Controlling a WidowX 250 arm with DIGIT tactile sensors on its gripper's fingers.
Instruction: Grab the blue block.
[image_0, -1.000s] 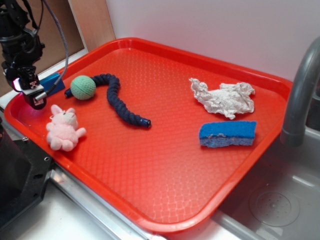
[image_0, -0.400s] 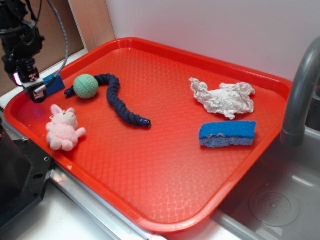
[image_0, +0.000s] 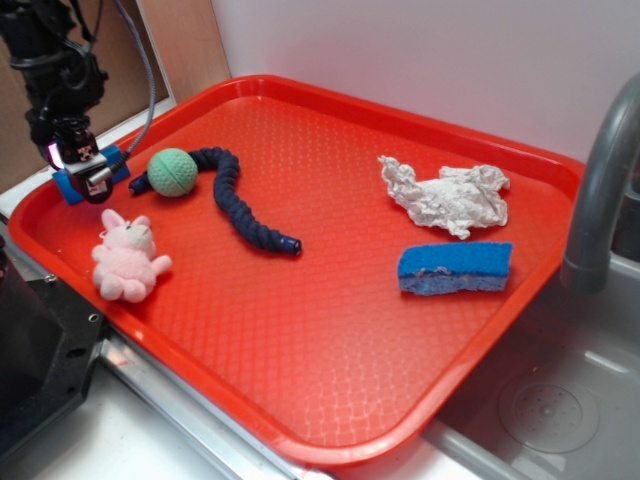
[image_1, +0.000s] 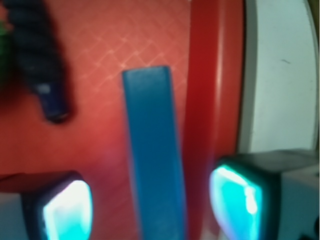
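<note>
We judge the task about half done: our gripper (image_0: 88, 175) hangs over the blue block (image_0: 68, 183) at the far left edge of the frame, near the left rim of the red tray (image_0: 330, 300), but the grab itself is not made yet. In the wrist view the blue block (image_1: 152, 155) runs lengthwise up the middle of the frame, with one of our fingers (image_1: 67, 207) at lower left and the other at lower right. They stand spread wide, with clear gaps to the block on both sides, holding nothing and touching nothing we can see. What is left, as we read it, is to lower if needed and squeeze. The tray rim sits just beside the block, which could crowd one finger.
</note>
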